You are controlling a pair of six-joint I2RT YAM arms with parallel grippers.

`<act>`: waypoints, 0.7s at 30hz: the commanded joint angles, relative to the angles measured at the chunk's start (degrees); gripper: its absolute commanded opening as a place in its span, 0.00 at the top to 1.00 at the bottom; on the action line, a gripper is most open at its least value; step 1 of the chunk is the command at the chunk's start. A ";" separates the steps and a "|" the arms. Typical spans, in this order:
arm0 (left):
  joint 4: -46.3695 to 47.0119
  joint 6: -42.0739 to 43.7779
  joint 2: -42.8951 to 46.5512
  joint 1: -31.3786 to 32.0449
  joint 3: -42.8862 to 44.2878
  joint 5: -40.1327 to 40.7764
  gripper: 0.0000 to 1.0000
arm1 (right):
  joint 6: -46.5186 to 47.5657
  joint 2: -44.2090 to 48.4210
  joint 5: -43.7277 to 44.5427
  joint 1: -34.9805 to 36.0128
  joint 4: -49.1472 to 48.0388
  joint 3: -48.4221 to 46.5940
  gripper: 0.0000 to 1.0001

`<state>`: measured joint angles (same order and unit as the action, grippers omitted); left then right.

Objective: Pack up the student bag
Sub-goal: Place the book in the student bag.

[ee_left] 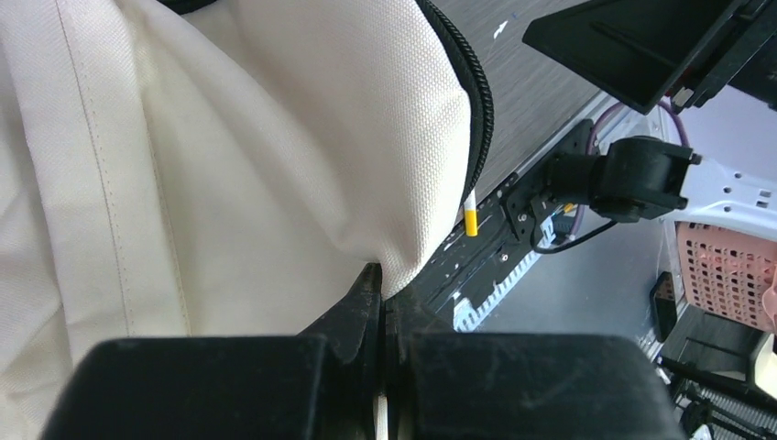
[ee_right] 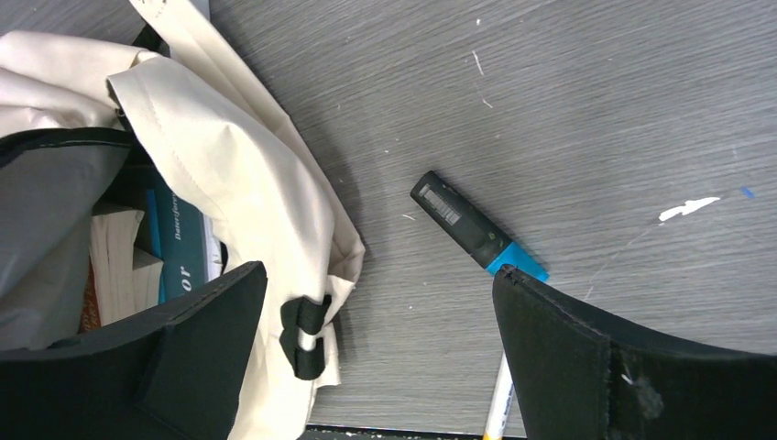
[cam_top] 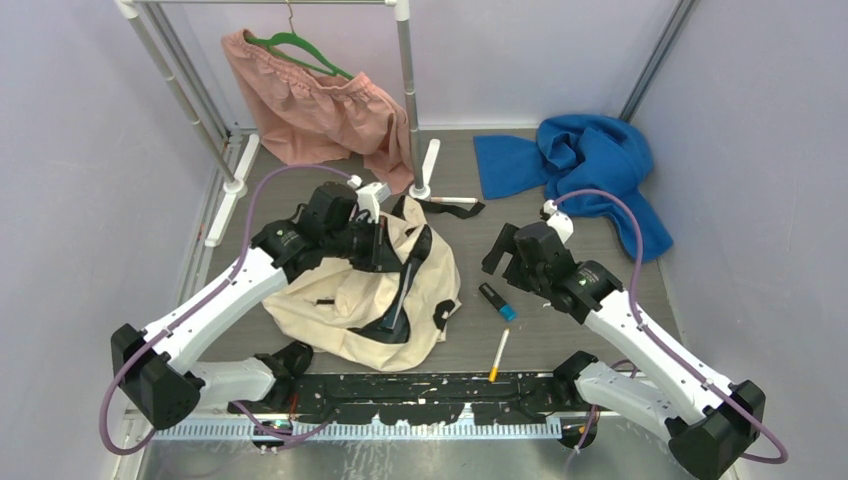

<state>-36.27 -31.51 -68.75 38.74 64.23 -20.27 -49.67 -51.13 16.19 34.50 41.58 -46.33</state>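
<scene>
Marker [ee_right: 463, 225] lies near student bag [ee_right: 266, 183] edge.

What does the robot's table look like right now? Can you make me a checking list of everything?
Surface: grey table, white paint flecks.
Job's things: student bag slumped open, books inside.
Clutter: marker, pen, blue cloth.
Grippers: left gripper jaws shut on student bag fabric; right gripper jaws open over the marker.
Cables: purple cables looping off both arms.
Surroundings: pink garment hanging on rack; pale walls.
</scene>
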 commanded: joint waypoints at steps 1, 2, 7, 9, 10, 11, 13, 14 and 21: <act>-1.15 3.28 -1.00 0.46 2.72 -1.93 1.00 | 0.77 -1.91 -2.38 -0.32 -5.08 -1.09 0.01; -1.09 3.30 -1.34 0.52 2.94 -2.00 1.00 | 0.88 -2.63 -2.67 -0.39 -5.49 -1.24 0.01; -0.44 2.93 -3.90 1.85 3.59 -3.34 0.98 | 1.21 -4.32 -3.41 -0.40 -6.38 -1.29 0.02; -0.22 2.57 -5.86 4.09 4.37 -4.22 0.85 | 1.31 -4.52 -3.50 -0.47 -6.42 -1.10 0.02; 0.11 2.29 -6.41 5.61 4.98 -4.57 0.78 | 1.28 -4.66 -3.51 -0.46 -6.38 -1.05 0.02; 0.36 1.98 -7.34 7.31 6.08 -4.66 0.72 | 1.28 -4.67 -3.46 -0.48 -6.34 -1.02 0.02; 0.62 1.57 -9.30 12.24 9.38 -4.12 0.54 | 1.33 -4.72 -3.38 -0.57 -6.28 -0.92 0.02; 0.25 1.69 -10.86 14.96 11.71 -3.44 0.48 | 1.25 -4.72 -3.31 -0.79 -6.13 -1.13 0.02; -6.92 3.24 -8.14 16.33 16.59 8.38 0.47 | 2.07 -3.32 -2.43 -1.14 -5.63 -1.89 0.02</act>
<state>-38.89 -29.32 -82.32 59.02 79.61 -19.81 -49.28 -55.86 12.80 33.61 37.54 -46.35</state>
